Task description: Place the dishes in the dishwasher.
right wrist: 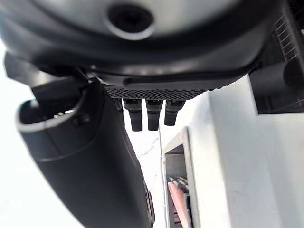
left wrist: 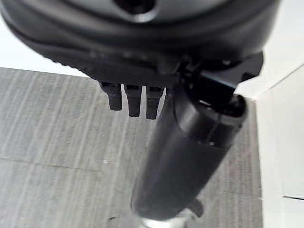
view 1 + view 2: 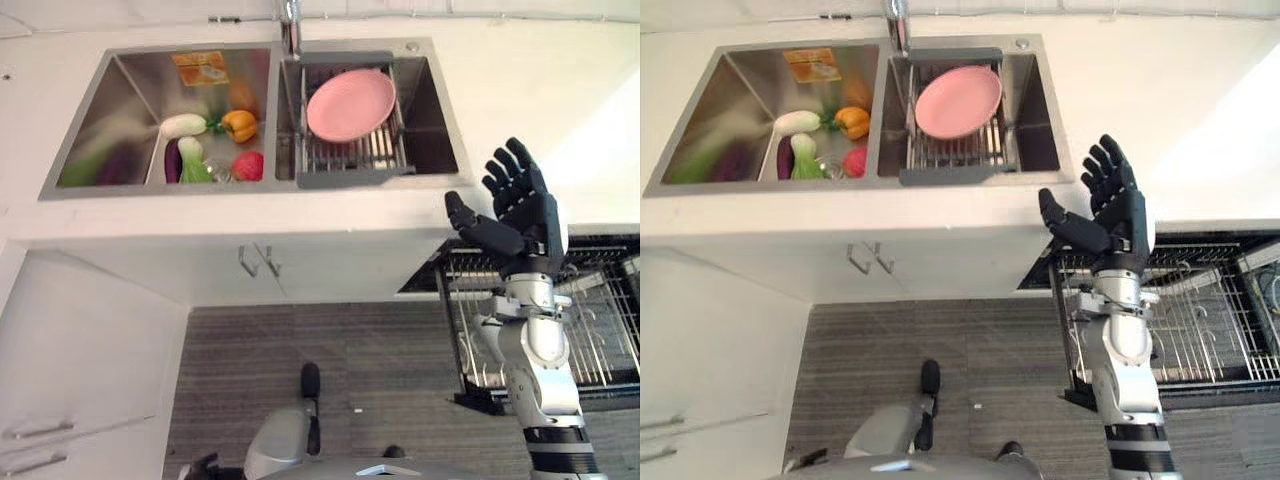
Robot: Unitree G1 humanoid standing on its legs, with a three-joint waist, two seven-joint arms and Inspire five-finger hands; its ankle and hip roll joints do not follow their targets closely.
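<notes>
A pink plate (image 3: pixel 350 104) leans in a wire dish rack (image 3: pixel 345 160) inside the right basin of the steel sink (image 3: pixel 250 190). My right hand (image 3: pixel 520 215) is open with its fingers spread, raised at the counter's front edge, to the right of the plate and apart from it. Below it the dishwasher's wire basket (image 3: pixel 600 330) is pulled out and holds no dishes. In the right wrist view, a sliver of the pink plate (image 1: pixel 178 204) appears past the thumb (image 1: pixel 90 166). My left hand (image 3: pixel 310 382) hangs low over the floor, fingers relaxed, holding nothing.
The left basin holds vegetables: an orange pepper (image 3: pixel 240 124), a white radish (image 3: pixel 182 124), an eggplant (image 3: pixel 172 160) and a red piece (image 3: pixel 248 165). A tap (image 3: pixel 291 25) stands behind the sink. White cupboard doors with handles (image 3: pixel 255 262) sit under the counter; grey floor (image 3: pixel 380 350) lies below.
</notes>
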